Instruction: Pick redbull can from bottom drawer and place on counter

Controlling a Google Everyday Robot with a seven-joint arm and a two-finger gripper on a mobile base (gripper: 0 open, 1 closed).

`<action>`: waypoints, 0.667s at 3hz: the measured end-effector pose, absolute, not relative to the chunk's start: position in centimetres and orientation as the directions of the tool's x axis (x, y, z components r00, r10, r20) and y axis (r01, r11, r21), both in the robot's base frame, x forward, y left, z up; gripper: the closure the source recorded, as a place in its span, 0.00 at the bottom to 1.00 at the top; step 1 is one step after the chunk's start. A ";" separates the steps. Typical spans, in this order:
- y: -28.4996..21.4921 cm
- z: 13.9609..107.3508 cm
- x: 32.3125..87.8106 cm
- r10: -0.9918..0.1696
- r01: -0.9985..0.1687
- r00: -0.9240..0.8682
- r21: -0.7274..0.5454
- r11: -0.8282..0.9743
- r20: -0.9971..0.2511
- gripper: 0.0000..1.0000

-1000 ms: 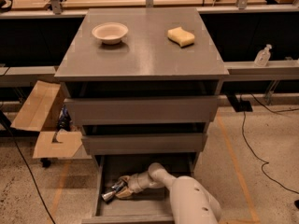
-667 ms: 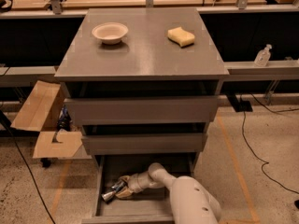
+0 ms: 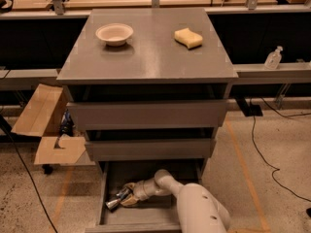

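Observation:
The bottom drawer (image 3: 111, 215) is pulled open at the foot of the grey cabinet. The redbull can (image 3: 115, 200) lies tilted on its floor at the left, silver end toward the front left. My gripper (image 3: 124, 195) reaches into the drawer from the right on my white arm (image 3: 194, 208), and its fingers sit around the can's far end. The counter (image 3: 150, 52) is the cabinet's broad grey top above.
A pale bowl (image 3: 114, 33) and a yellow sponge (image 3: 188, 38) rest on the counter. Two wider drawers (image 3: 148, 114) stick out above the bottom one. A cardboard box (image 3: 46, 130) stands left of the cabinet. Cables (image 3: 262, 149) lie on the floor at right.

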State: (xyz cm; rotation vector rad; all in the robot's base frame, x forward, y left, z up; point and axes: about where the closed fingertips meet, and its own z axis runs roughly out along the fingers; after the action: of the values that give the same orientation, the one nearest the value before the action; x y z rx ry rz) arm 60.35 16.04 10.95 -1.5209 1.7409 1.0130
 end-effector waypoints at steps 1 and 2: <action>16.0 11.0 60.3 -0.522 -0.987 -0.156 0.154 0.048 -0.839 1.00; 16.1 10.9 60.3 -0.522 -0.987 -0.156 0.154 0.048 -0.839 0.82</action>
State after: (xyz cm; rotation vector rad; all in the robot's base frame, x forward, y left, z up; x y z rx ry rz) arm 60.33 16.05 10.95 -1.5211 1.7409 1.0133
